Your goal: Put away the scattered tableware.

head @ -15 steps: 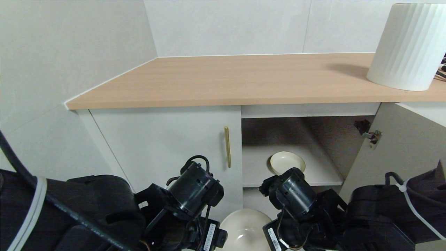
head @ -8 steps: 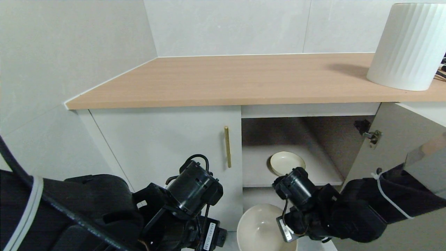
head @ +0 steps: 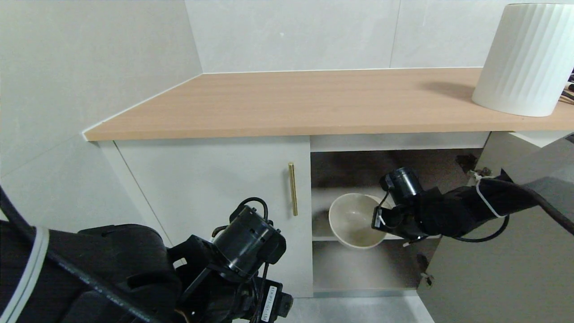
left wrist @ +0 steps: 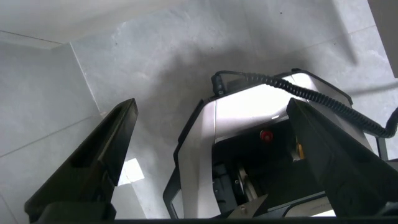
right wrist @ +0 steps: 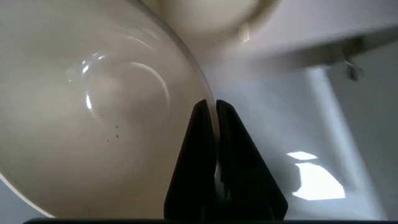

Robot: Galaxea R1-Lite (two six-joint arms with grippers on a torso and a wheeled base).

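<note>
In front of the open cabinet [head: 210,188], in the head view, the right gripper [head: 380,220] is carrying the cream bowl [head: 352,220]. Over the last second it has been rising from low near the floor to the middle shelf [head: 320,233]. The bowl is now hanging at the shelf's front edge, tilted. In the left wrist view, the left gripper [left wrist: 210,106] is hanging low, jaws spread wide and holding nothing. In the right wrist view, the right jaws are pinching the bowl's rim, and a small dish [right wrist: 208,12] is lying on the shelf just beyond it. By my judgement the bowl is nearing its place, with only setting down and letting go remaining.
</note>
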